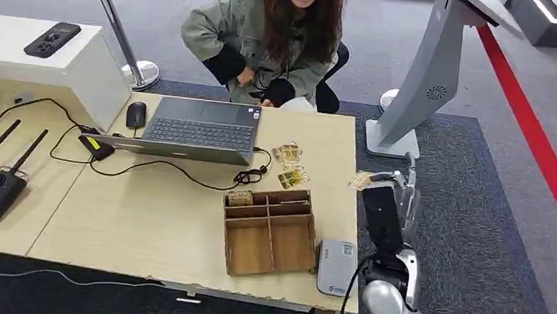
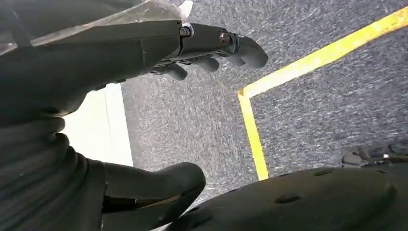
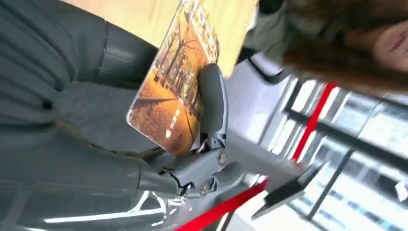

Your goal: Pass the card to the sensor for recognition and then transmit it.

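One pale wooden desk (image 1: 150, 215) on grey carpet (image 1: 489, 211); right robot hand (image 1: 393, 184) pinches autumn-print card (image 1: 361, 180), grey sensor box (image 1: 336, 268) at the desk's near right corner; left robot hand (image 2: 211, 48) open, holding nothing.

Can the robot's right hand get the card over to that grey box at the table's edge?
Probably yes. The right hand holds the card just off the table's right edge, and the grey box lies close by on the near corner. Nothing stands between them; the wooden tray sits off to the side.
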`<action>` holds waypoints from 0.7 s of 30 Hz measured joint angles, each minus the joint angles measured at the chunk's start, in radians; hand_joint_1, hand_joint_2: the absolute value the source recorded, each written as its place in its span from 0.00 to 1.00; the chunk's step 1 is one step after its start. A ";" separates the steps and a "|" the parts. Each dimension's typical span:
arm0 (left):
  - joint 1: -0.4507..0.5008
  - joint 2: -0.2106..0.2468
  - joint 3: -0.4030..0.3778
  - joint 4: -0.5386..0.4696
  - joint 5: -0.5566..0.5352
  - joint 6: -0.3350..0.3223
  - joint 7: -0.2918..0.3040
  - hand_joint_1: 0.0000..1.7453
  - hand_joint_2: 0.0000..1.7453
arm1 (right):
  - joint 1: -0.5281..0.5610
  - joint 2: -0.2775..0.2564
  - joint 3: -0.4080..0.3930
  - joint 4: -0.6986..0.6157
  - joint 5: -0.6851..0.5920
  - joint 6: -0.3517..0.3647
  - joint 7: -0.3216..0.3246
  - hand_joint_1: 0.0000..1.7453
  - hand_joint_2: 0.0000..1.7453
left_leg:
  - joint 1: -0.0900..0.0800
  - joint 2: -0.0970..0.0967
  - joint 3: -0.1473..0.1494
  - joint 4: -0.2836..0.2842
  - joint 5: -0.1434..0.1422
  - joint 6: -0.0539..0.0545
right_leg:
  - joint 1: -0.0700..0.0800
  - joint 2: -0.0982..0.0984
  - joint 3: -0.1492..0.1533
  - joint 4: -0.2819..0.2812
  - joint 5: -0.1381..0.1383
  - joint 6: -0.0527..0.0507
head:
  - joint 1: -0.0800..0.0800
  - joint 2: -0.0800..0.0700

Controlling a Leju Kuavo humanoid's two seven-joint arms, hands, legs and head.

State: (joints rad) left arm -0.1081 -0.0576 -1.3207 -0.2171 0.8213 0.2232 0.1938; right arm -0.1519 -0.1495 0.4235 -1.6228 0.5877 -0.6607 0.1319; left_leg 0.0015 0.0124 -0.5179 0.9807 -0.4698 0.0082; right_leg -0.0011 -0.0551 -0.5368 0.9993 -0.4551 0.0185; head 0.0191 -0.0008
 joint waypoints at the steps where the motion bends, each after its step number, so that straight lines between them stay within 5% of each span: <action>1: 0.001 -0.001 0.000 0.000 0.004 0.000 0.000 0.00 1.00 | 0.020 -0.003 -0.020 -0.007 0.025 0.000 0.017 1.00 1.00 | 0.000 0.000 0.000 0.000 0.000 0.000 | 0.000 0.000 0.000 0.000 0.000 0.000 | 0.000 0.000; 8: 0.002 -0.006 0.001 0.005 0.022 0.001 0.002 0.00 1.00 | 0.130 -0.014 -0.116 -0.015 0.092 0.000 0.074 1.00 1.00 | 0.000 0.000 0.000 0.000 0.000 0.000 | 0.000 0.000 0.000 0.000 0.000 0.000 | 0.000 0.000; 21: 0.001 -0.011 0.001 0.011 0.038 0.009 0.007 0.00 1.00 | 0.184 0.046 -0.165 0.105 0.049 0.000 0.001 1.00 1.00 | 0.000 0.000 0.000 0.000 0.000 0.000 | 0.000 0.000 0.000 0.000 0.000 0.000 | 0.000 0.000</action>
State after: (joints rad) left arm -0.1066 -0.0687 -1.3195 -0.2064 0.8591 0.2319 0.2010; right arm 0.0322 -0.1037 0.2586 -1.5175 0.6363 -0.6607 0.1327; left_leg 0.0014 0.0125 -0.5181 0.9806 -0.4699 0.0086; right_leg -0.0010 -0.0551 -0.5364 0.9994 -0.4552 0.0188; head 0.0191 -0.0008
